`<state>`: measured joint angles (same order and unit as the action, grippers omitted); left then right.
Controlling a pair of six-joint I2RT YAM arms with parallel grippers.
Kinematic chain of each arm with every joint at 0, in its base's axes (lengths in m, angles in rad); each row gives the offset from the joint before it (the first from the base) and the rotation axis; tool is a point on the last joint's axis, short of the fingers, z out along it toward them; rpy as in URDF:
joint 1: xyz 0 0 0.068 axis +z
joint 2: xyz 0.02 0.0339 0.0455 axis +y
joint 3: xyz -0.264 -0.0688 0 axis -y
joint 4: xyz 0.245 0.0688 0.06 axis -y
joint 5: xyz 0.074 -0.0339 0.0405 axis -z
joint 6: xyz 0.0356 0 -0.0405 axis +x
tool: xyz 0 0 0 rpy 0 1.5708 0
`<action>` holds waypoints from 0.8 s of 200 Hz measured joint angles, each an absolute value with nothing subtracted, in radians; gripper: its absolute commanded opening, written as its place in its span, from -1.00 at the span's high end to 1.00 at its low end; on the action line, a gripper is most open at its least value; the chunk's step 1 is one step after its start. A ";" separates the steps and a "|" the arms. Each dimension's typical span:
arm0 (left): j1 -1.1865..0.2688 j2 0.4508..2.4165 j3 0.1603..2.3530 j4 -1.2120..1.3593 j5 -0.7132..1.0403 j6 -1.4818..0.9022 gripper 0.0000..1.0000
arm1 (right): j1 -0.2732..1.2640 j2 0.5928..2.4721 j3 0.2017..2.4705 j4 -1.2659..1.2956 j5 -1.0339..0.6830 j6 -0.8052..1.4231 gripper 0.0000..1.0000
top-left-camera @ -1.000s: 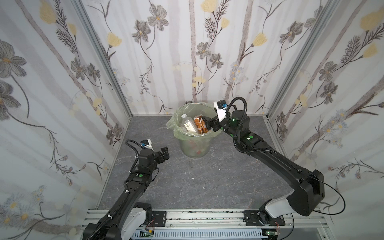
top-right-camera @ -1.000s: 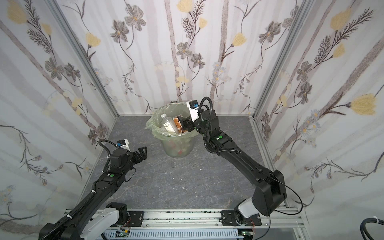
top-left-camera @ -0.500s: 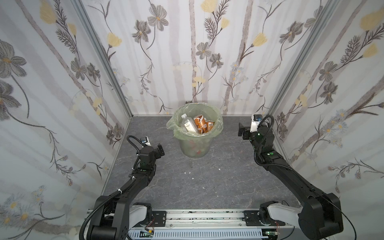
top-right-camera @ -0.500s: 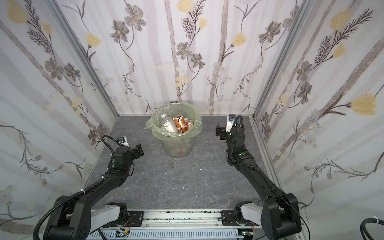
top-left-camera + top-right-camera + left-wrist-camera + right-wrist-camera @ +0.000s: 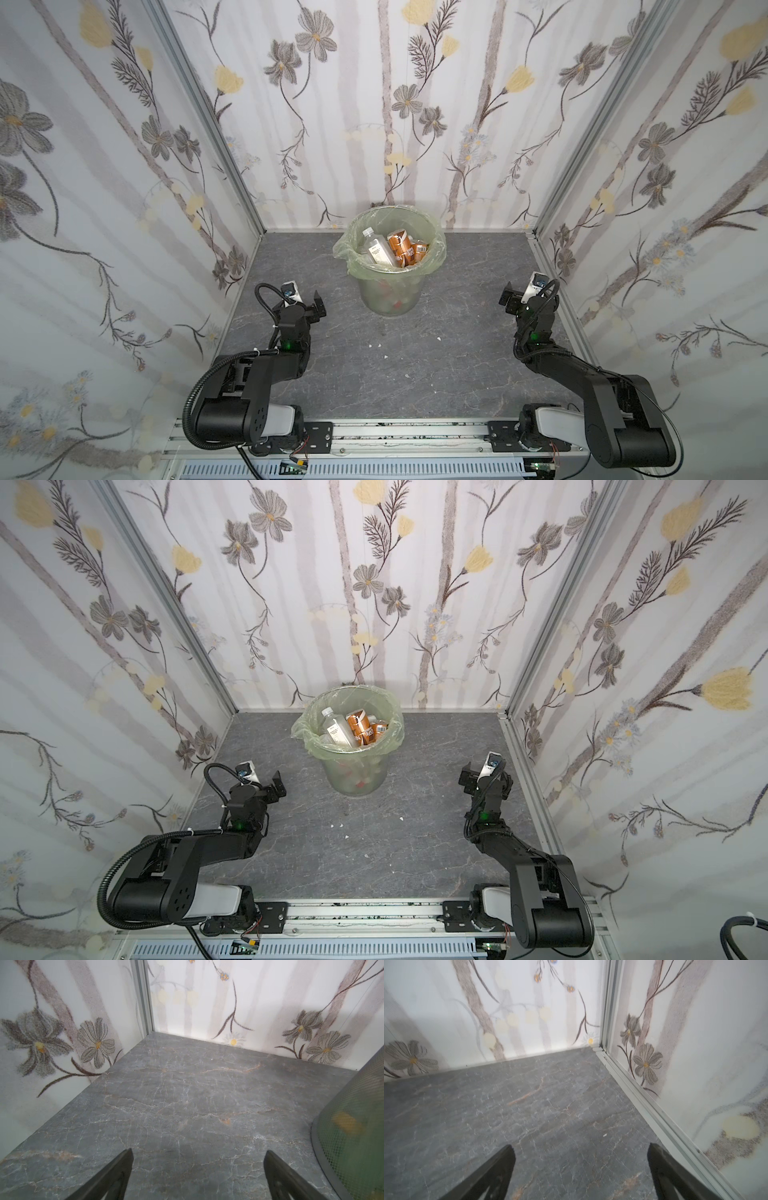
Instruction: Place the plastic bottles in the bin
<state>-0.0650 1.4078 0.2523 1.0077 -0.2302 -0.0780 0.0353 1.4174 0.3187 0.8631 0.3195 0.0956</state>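
I am holding the left gripper (image 5: 317, 306) and right gripper (image 5: 509, 297) wide and empty, flanking the bin (image 5: 390, 298); the plastic bottles (image 5: 400, 249) are lying inside, with the left gripper nearer.

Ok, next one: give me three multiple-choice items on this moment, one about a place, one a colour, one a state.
1. Where are the plastic bottles?
A. Inside the bin
B. Scattered on the floor
C. In the grippers

2. What colour is the bag lining the bin?
A. Black
B. Light green
C. Blue

3. How are the left gripper and right gripper?
A. Both shut on bottles
B. Left open, right shut
C. Both open and empty

Answers:
1 A: both top views show the bottles piled in the bin and none on the floor.
2 B: the translucent bag drapes pale green over the rim.
3 C: each wrist view shows the jaws spread wide with only bare floor between them.
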 measured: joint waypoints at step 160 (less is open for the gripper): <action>-0.049 1.589 0.213 1.341 -0.236 -0.079 -1.00 | 0.035 1.501 0.172 1.307 0.245 0.074 -0.99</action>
